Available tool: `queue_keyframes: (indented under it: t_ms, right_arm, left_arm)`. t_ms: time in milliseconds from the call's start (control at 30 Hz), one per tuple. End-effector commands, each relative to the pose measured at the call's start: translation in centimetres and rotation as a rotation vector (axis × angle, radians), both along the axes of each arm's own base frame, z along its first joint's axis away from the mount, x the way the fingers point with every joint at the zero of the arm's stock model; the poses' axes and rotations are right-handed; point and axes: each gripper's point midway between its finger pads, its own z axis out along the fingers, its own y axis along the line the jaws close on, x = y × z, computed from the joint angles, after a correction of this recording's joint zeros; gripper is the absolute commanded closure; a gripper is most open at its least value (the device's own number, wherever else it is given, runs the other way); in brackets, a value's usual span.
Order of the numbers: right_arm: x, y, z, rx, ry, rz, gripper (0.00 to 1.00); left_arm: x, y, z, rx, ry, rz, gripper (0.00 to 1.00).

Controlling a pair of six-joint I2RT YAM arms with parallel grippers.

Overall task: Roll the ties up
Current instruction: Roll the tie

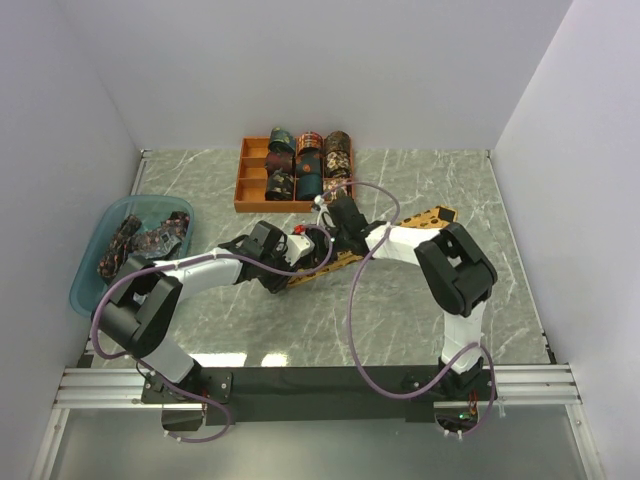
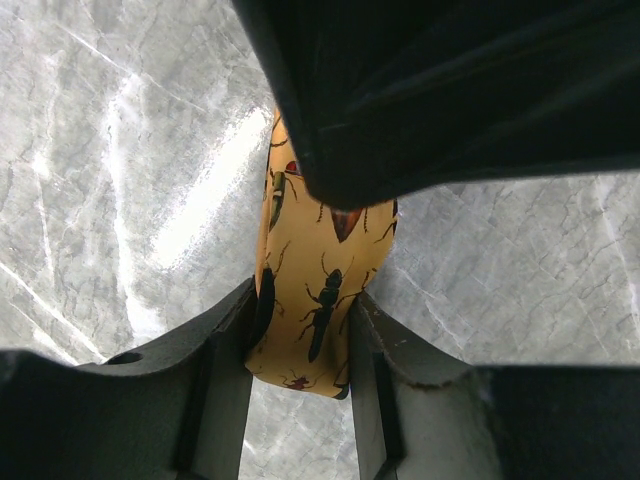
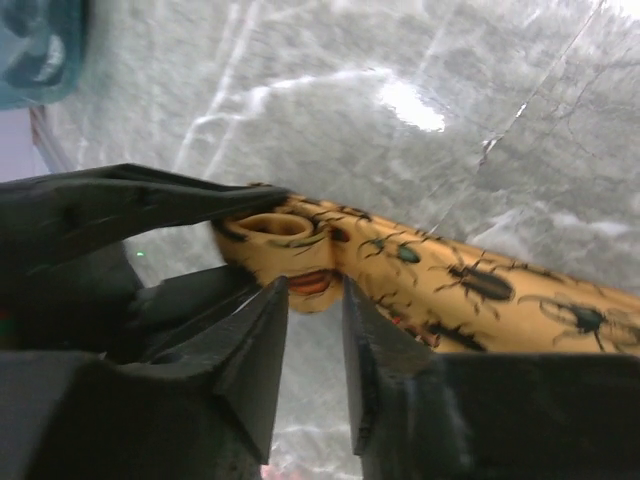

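**Grey marbled counter, one mustard tie just begun as a roll**

A grey marbled counter (image 1: pixel 420 320) sits between plain white walls (image 1: pixel 300 70), seen from above with two robot arms reaching in from the near edge.

At the far side an orange tray (image 1: pixel 243 185) holds several rolled ties (image 1: pixel 310 165), dark and patterned, standing in its compartments. To the left, a translucent blue basin (image 1: pixel 90 270) holds a heap of loose ties (image 1: pixel 150 238) not yet rolled. The work looks partly done, with one tie in hand and more waiting.

The mustard tie (image 1: pixel 433 215) lies flat in the middle of the counter, running on a slant from near the arms toward the right. It is golden yellow, printed with dark beetles and a few red ones. Its left end is curled into a small tight coil, and the rest lies unrolled.

Both hands meet at that coiled end. The left hand (image 2: pixel 305 340) has its fingers part open on either side of the fabric, not yet clamped on it. The right hand (image 3: pixel 315 300) has its fingers slightly apart, at the lower edge of the coil.
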Motion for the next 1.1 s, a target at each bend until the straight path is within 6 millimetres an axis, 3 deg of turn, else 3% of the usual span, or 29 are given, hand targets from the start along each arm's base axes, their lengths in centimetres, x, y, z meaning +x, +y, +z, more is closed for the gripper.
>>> queue_keyframes:
  t_ms: [0, 133, 233, 500, 867, 1067]
  right_arm:
    - [1.4, -0.1, 4.3, 0.083, -0.088, -0.037, 0.62]
    - [0.7, 0.6, 4.3, 0.114, -0.063, -0.011, 0.56]
    - [0.2, 1.0, 2.8, 0.094, -0.038, 0.004, 0.55]
    - [-0.8, 1.9, 1.6, 0.102, -0.006, 0.034, 0.55]
    - [-1.8, 1.9, 0.0, 0.103, 0.024, 0.048, 0.73]
    - [-2.6, 1.8, -1.2, 0.099, 0.049, 0.06, 0.74]
  left_arm:
    - [-1.4, 0.0, -0.8, 0.008, 0.063, -0.025, 0.57]
    - [-1.4, -0.1, -0.8, 0.007, 0.065, -0.028, 0.57]
    - [-1.4, -0.2, -0.7, 0.002, 0.063, -0.027, 0.57]
    - [-1.3, -0.3, -0.6, 0.003, 0.058, -0.026, 0.57]
    - [-1.3, -0.3, -0.7, 0.016, 0.053, -0.025, 0.57]
    - [-1.3, -0.3, -0.6, 0.023, 0.043, -0.022, 0.56]
